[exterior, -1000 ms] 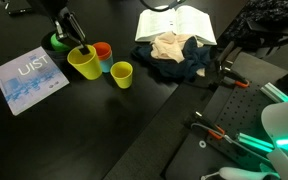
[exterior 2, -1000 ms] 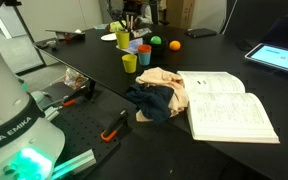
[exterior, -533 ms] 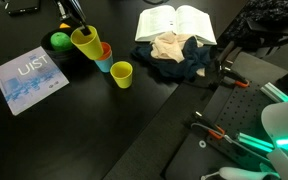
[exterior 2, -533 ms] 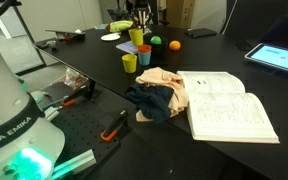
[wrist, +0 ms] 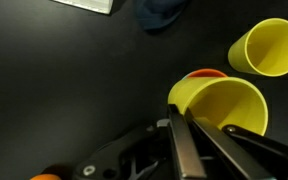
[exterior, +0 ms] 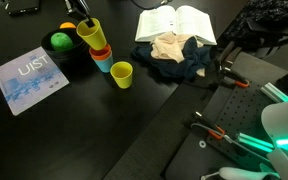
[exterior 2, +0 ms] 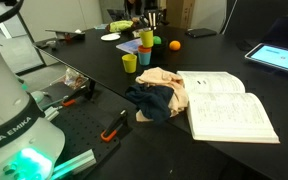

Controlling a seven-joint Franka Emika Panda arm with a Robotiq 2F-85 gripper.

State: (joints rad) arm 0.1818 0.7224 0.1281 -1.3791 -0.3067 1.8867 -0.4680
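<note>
claw (wrist: 198, 129) clamped on yellow cup (exterior: 89, 33) | cup moved sideways since earlier, now above orange cup (exterior: 102, 50)

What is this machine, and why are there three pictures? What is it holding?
It is a robot arm with a gripper, a claw with two fingers. Two pictures come from cameras standing around the table. The third comes from a camera on the arm's wrist, looking down past the claw. The claw is shut on the rim of a yellow cup and holds it tilted in the air above an orange cup, which seems to sit in a blue cup. A second yellow cup stands beside them. Also on the table are a green ball, an open book, cloths and a booklet.
</note>
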